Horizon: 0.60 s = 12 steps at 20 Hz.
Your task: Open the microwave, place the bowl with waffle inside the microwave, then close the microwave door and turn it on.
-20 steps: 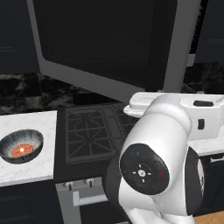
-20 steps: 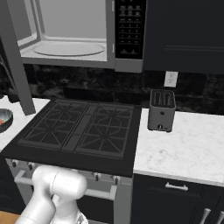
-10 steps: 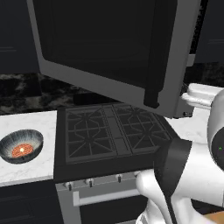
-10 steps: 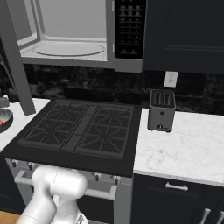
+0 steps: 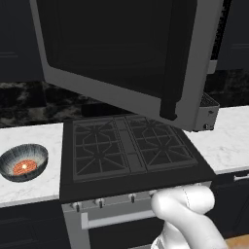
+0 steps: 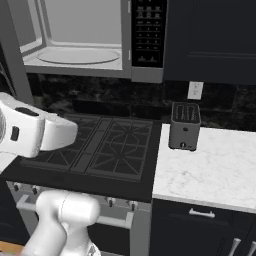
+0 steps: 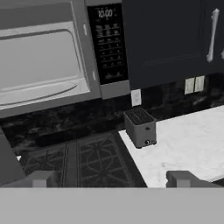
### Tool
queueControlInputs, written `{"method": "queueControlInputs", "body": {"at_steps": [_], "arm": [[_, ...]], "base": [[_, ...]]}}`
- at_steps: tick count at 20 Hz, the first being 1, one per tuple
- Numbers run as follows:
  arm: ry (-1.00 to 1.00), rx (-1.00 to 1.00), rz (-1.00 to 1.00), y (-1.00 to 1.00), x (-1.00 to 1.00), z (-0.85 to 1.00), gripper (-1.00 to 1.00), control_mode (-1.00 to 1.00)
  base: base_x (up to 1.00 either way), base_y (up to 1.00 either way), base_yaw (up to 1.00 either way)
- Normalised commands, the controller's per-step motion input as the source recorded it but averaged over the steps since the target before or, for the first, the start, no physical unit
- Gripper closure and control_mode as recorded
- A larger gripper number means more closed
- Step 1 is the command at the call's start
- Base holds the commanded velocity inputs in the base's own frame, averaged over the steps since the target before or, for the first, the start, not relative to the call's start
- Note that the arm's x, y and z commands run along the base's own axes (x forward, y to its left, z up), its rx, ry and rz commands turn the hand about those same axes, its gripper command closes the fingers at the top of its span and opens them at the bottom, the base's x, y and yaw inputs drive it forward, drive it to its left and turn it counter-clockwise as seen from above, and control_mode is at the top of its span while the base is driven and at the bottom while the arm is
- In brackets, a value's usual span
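Gripper [image 7: 109, 177] fingers sit wide apart at the bottom of the hand view, one grey tip at lower left and one at lower right, with nothing between them; it holds nothing. Past the tips lies the black stove [image 7: 78, 164] at lower centre, and to its right the white marble counter [image 7: 188, 144], where a small dark grey toaster [image 7: 140, 127] stands near the stove's edge.

Higher in that view, at upper left, the microwave [image 7: 57, 57] shows its pale grey cavity laid bare (a round turntable plate rests on its floor), with the tall black button panel [image 7: 107, 43] just right of the opening. Dark cabinet doors take up the upper right.

From the left base view, the microwave door [image 5: 126, 58] hangs swung wide across the upper half of the frame: black glass in a silver-grey frame, its dark vertical handle bar near the right edge. Well below it, at the left edge on the marble counter, sits the bowl [image 5: 23, 162], dark grey-blue with a pale streaked inner wall. The waffle [image 5: 25, 167], a small orange-red disc, lies in its centre.
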Motion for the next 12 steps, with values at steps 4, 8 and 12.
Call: {"method": "queueControlInputs", "body": {"at_steps": [4,8,12], "arm": [[0.55,0.41,0.4,0.01,1.0,-0.13,-1.0,-1.0],[0.48,0.53,0.45,0.0,1.0,-0.39,-1.0,-1.0],[0.34,0.65,0.47,0.0,1.0,-0.59,-1.0,-1.0]], "base": [[0.0,0.0,0.0],[0.0,0.0,0.0],[0.0,0.0,0.0]]}}
